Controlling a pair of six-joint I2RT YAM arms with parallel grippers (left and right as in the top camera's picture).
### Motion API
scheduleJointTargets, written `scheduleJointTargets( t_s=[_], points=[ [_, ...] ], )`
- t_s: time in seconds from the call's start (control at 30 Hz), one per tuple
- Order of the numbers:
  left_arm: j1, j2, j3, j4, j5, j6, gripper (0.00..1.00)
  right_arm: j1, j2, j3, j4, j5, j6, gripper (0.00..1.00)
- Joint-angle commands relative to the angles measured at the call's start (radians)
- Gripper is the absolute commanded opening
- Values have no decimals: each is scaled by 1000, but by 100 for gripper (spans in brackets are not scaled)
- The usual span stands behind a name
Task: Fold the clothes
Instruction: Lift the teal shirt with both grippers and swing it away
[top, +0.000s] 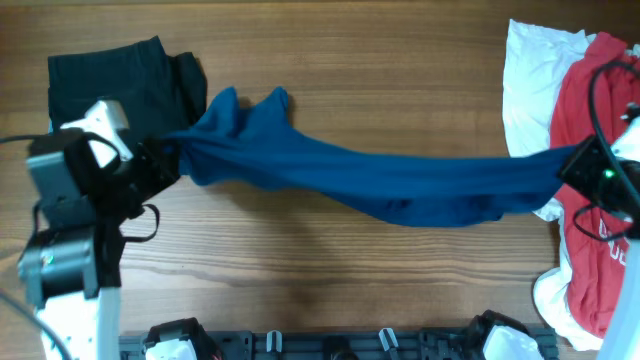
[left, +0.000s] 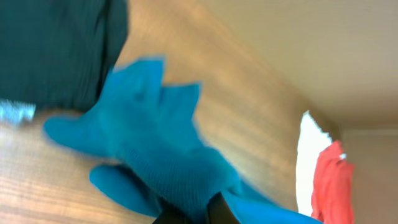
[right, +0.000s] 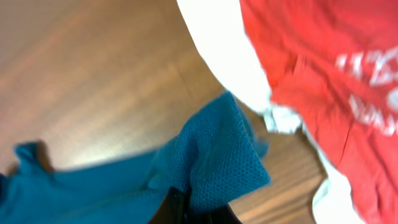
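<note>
The dark blue shirt (top: 350, 170) hangs stretched across the table between both grippers. My left gripper (top: 172, 155) is shut on its left end, next to the black garment (top: 120, 75). My right gripper (top: 572, 165) is shut on its right end, over the edge of the white garment (top: 530, 70) and the red garment with white print (top: 590, 240). The left wrist view shows blue cloth (left: 161, 149) bunched between the fingers (left: 193, 214). The right wrist view shows a blue fold (right: 217, 155) pinched in the fingers (right: 193, 211), with red (right: 311, 56) and white (right: 217, 37) cloth beyond.
The black garment lies at the back left corner of the wooden table (top: 330, 270). The white and red garments are piled along the right edge. The arm bases and a rail (top: 330, 345) run along the front edge.
</note>
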Motion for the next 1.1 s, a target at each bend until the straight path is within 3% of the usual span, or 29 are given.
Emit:
scheduleJointTargets(
  t_s=[0.0, 0.17, 0.43, 0.6, 0.73, 0.8, 0.9, 0.97, 1.07],
  points=[
    [3, -59, 138, 7, 13, -13, 4, -4, -75, 121, 10, -12, -20, 4],
    [3, -103, 228, 8, 66, -18, 4, -4, -131, 234, 19, 10, -18, 4],
    [3, -105, 246, 31, 41, -12, 4, -4, -90, 256, 43, 63, 10, 4],
    [2, 49, 246, 28, 42, -10, 4, -4, 116, 256, 37, -61, -37, 4],
    [-38, 280, 246, 72, 42, -10, 4, 21, 354, 256, 59, -105, -59, 4],
    [-76, 391, 246, 168, 52, -10, 4, 55, 469, 256, 111, -134, -68, 4],
    [-128, 550, 246, 443, 109, -21, 4, 105, 584, 257, 244, -199, -56, 4],
    [-140, 624, 246, 735, 108, -124, 4, 122, 613, 271, 373, -196, 66, 4],
    [-107, 665, 267, 1101, 105, -395, 4, 114, 608, 396, 475, -196, 213, 4]
  ],
)
